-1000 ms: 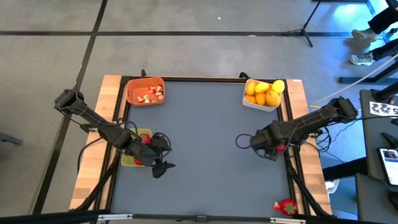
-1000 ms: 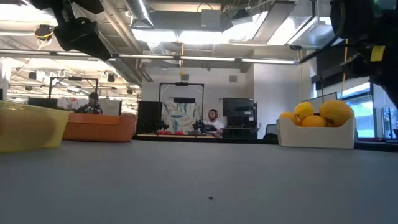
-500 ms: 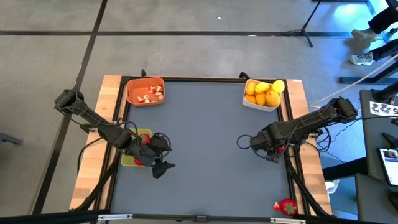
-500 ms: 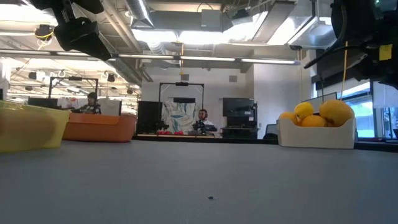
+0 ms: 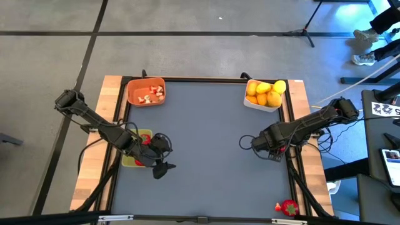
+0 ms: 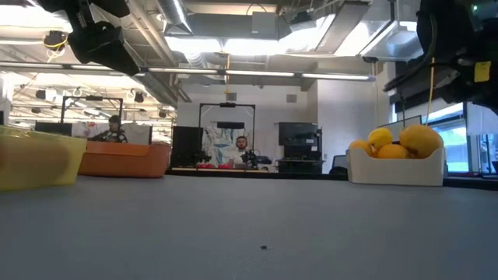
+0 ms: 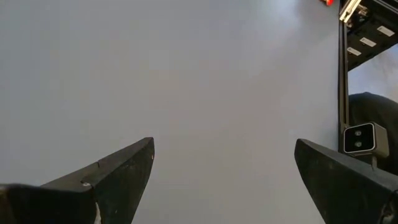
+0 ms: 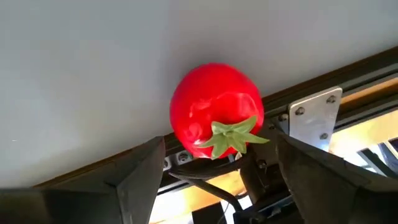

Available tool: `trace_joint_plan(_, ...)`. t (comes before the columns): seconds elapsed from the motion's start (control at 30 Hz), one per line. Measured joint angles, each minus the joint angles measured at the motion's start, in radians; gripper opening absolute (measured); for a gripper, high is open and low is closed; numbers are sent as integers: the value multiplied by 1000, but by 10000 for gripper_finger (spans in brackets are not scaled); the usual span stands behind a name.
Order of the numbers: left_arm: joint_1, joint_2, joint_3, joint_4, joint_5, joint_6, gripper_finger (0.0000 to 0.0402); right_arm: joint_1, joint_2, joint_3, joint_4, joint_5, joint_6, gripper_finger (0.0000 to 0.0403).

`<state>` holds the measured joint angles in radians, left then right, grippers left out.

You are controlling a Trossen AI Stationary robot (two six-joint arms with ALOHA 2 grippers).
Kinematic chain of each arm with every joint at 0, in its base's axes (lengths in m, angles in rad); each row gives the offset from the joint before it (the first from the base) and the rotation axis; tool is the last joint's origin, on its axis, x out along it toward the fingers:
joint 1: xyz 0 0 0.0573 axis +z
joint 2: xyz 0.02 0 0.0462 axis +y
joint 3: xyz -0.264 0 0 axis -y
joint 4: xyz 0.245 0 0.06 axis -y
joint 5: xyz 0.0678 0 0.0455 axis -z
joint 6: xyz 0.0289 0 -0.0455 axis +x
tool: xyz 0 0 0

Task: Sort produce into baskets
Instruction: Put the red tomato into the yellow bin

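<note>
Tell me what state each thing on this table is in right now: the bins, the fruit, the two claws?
Orange bin: holds a few small pale-and-red bits.
White bin: piled with yellow and orange citrus.
Yellow-green bin: mostly hidden under the left arm.
Red tomato-like fruit: between the right gripper's open fingers, at the table edge.
Left gripper: open, empty.

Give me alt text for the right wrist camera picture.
A shiny red toy tomato with a green leafy top sits between the right hand's two dark open fingers, not clamped. It rests at the grey table's edge, against the dark metal frame rail.
</note>
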<state>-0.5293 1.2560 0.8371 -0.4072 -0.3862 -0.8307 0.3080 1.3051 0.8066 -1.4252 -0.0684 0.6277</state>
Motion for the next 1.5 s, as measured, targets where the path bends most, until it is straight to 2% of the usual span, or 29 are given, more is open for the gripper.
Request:
trace_joint_plan(0.47,0,0,0,0,0,3,381,-1,203,0,7,7,6,305)
trace_joint_plan(1.0,0,0,0,0,0,6,381,-1,445,3,1,-13,-62,305)
trace_joint_plan(1.17,0,0,0,0,0,10,381,-1,473,2,-2,-10,-98,305)
trace_joint_plan(1.5,0,0,0,0,0,21,381,-1,518,-5,6,60,-139,305)
